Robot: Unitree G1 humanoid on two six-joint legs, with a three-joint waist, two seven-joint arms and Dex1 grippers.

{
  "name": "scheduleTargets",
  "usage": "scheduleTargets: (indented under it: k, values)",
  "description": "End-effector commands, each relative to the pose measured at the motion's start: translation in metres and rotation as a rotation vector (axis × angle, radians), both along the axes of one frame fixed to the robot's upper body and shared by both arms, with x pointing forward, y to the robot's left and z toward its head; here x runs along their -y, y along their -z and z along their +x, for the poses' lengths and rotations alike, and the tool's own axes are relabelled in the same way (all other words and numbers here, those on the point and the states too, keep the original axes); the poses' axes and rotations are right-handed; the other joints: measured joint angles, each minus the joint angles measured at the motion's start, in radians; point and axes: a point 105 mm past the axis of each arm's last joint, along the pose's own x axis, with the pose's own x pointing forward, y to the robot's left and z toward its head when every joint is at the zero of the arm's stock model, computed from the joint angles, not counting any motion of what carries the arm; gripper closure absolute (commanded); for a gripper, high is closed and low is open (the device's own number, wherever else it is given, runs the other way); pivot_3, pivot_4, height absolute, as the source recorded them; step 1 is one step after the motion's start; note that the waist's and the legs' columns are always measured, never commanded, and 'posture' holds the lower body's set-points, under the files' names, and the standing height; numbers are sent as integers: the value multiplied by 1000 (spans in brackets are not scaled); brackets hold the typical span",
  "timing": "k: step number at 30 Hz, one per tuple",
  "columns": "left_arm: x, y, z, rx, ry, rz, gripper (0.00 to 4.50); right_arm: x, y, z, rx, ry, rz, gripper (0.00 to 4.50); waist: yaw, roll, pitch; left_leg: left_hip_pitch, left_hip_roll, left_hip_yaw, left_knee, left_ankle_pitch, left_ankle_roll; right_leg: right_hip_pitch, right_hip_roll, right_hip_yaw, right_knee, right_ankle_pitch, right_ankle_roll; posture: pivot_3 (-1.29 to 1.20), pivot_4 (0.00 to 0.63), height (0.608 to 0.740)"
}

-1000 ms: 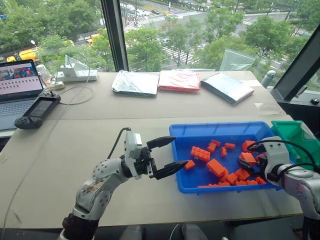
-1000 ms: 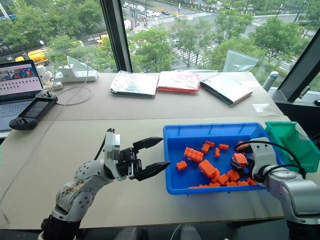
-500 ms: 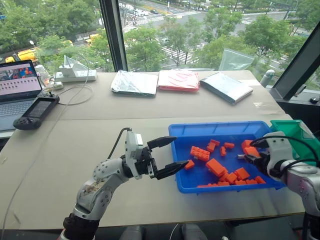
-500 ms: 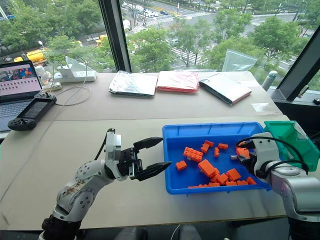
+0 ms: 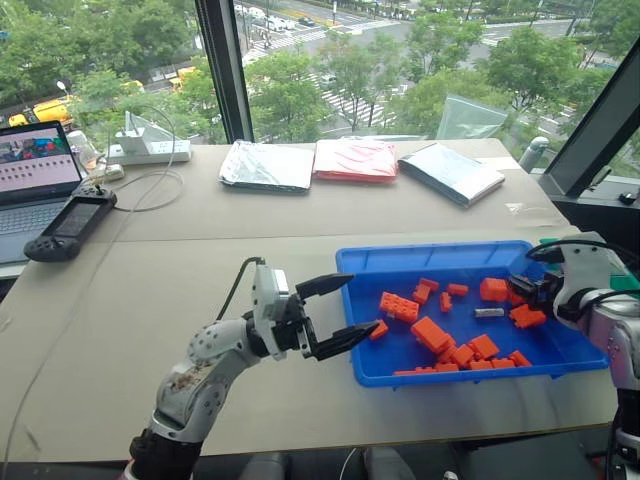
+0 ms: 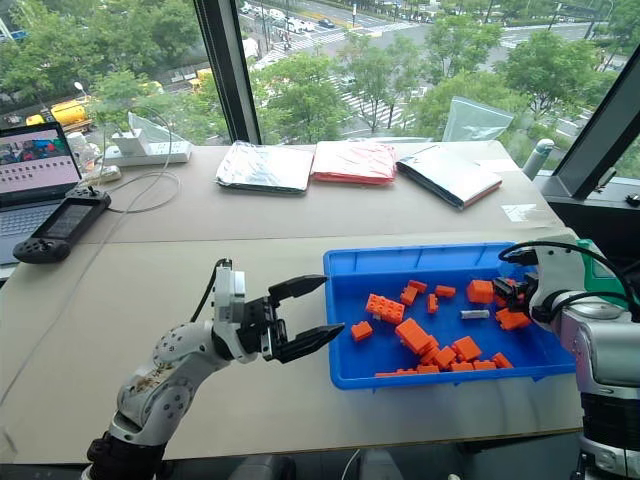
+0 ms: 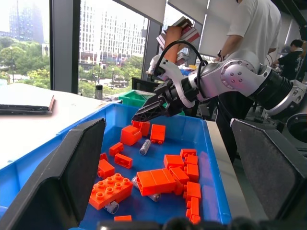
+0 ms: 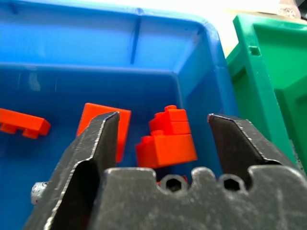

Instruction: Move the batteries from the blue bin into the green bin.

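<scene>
Left gripper (image 5: 362, 302): spread wide, nothing between the two black fingers. Hangs above the table (image 5: 180, 260), fingertips right at the left wall of the blue bin (image 5: 440, 250), pointing across it toward the other arm. Straight ahead of these fingers, inside the bin: a scatter of orange bricks (image 5: 432, 333), the nearest one just past the lower fingertip.

Right gripper (image 5: 515, 292): open wide as well, empty, seen plainly in its wrist view as two dark fingers with a clear gap. Poised over the right end of the blue bin, tilted down toward the bin floor. Just beyond its fingertips: a stacked orange brick (image 8: 165, 139) and a flat orange piece (image 8: 103, 124) beside it, neither one touched.

One battery (image 5: 488, 313), a small silver cylinder, flat on the blue floor just short of the right gripper's tips, on the side toward the left gripper and well away from that one. In the left wrist view, at least one more silver cylinder (image 7: 111, 207) half under an orange brick, near the left gripper's end of the bin.

Green bin (image 8: 268, 62): directly outboard of the right gripper, rim close against the right wall of the blue bin. Contents cannot be told.

Far beyond both grippers, along the window edge of the table: three flat pouches (image 5: 268, 165); at the table's left end, a laptop (image 5: 35, 175) and a handheld controller (image 5: 70, 225). Behind the right arm in the left wrist view, a person (image 7: 249, 24) standing.
</scene>
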Motion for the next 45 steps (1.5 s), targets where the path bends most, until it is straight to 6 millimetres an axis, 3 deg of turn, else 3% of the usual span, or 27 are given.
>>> scheduleTargets:
  k: [1, 5, 10, 20, 30, 45]
  values:
    - [-1, -5, -1, 38, -4, -13, 0, -17, -42, -3, 123, -127, -70, 49, 0, 0, 0, 0, 0, 0, 0, 0, 0, 0, 0, 0, 0, 0, 0, 0, 150, 740]
    - [-2, -4, -1, 37, -3, -13, 0, -52, -42, -23, 55, -396, -139, 49, 2, 2, 0, -1, 0, -1, 0, -1, 1, 0, 0, 0, -1, 0, 0, 0, 150, 740]
    - [-1, -3, -1, 34, -1, -17, 0, -62, -22, -43, -141, -540, -155, 49, 2, 2, 0, -1, 0, -1, 1, -1, 1, 0, 0, 0, -1, 0, 0, 0, 150, 740]
    - [-1, 0, -3, 36, 1, -14, 0, -45, 32, -35, -323, -436, -130, 49, 1, 2, 0, -1, 0, 0, 1, -1, 1, 0, 0, 0, -1, 0, 0, 0, 150, 740]
    - [-2, 2, -4, 36, -7, -8, 0, -41, 59, -22, -330, -303, -29, 49, 0, 2, 0, 0, 0, -1, 1, -1, 1, 1, 0, 0, -1, 0, 1, 0, 150, 740]
    - [-1, 1, -3, 38, -13, -2, 0, -33, 51, -1, -215, -206, -45, 49, 1, 2, 0, 1, 0, 0, 1, -1, 1, 2, 0, 0, -1, 0, 1, 0, 150, 740]
